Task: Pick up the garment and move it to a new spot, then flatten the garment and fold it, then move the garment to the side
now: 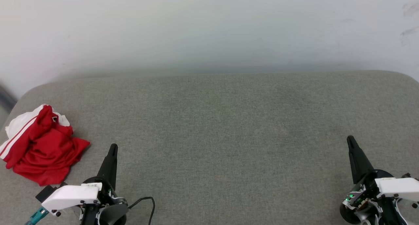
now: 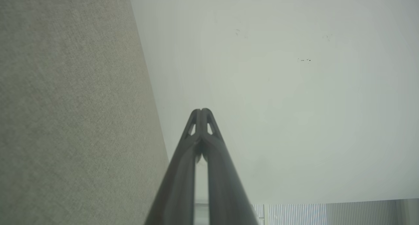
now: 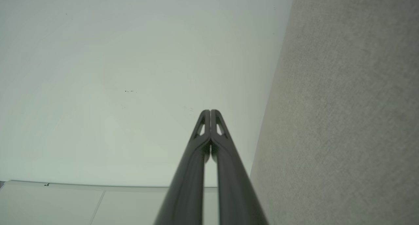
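Note:
The garment (image 1: 41, 146) lies crumpled in a heap at the left end of the grey fabric surface (image 1: 222, 120), bright red with white sleeve cloth and a red-and-white stripe showing. My left gripper (image 1: 113, 147) is shut and holds nothing, its tips a short way to the right of the heap. Far off at the lower right my right gripper (image 1: 349, 139) is shut too, with nothing in it. In the left wrist view the left gripper (image 2: 202, 111) has its tips pressed together. The right wrist view shows the right gripper (image 3: 210, 112) the same way.
A pale wall (image 1: 209, 28) rises behind the grey surface, whose back corners are rounded. A black cable (image 1: 147, 202) loops by my left wrist at the bottom edge. Both wrist views show the wall (image 2: 294, 87) beside the grey cloth (image 3: 343, 120).

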Available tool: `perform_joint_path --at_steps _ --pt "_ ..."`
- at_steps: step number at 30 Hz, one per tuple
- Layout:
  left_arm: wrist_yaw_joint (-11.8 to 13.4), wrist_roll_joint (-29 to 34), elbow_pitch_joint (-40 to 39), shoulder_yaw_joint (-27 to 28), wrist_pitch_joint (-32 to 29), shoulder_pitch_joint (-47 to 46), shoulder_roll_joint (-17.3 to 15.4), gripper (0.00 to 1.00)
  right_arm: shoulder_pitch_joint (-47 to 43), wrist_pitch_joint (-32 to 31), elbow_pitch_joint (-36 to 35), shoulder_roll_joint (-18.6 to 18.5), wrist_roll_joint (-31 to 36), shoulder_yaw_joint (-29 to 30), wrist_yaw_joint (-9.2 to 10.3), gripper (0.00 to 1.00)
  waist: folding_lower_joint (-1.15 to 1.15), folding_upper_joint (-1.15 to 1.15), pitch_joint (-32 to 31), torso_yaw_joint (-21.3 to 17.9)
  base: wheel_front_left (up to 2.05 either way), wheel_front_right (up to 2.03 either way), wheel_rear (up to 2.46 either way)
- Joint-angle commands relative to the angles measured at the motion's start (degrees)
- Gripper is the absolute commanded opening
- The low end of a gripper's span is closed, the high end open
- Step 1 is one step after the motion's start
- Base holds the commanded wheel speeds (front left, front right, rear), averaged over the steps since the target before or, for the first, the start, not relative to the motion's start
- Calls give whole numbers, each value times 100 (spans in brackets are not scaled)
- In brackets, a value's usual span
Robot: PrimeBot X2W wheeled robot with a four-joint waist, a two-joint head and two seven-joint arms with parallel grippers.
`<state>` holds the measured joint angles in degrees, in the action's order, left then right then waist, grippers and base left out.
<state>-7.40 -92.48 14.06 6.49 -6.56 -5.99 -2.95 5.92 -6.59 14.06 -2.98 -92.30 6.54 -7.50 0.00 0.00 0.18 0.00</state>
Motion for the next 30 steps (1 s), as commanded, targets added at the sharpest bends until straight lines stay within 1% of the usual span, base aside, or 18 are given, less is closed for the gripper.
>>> perform_joint_path --at_steps 1,24,25,28,30 --pt "-17 22 6 20 -17 -52 9 0 63 0 5 23 -23 -4 1 0 0 0 0 0 0 0 0" --pt "-17 21 6 21 -17 -52 10 0 63 0 5 23 -23 -4 2 0 0 0 0 0 0 0 0" --pt "0 3 17 -4 3 9 1 100 -10 2 13 -1 1 0 0 100 0 0 0 0 0 0 0" --pt "7 4 158 -26 6 140 19 100 -146 4 155 2 2 -10 2 100 0 0 1 0 0 0 0" --pt "6 38 118 -47 68 159 18 100 -163 65 109 2 19 -44 2 100 0 0 3 -1 0 0 0"
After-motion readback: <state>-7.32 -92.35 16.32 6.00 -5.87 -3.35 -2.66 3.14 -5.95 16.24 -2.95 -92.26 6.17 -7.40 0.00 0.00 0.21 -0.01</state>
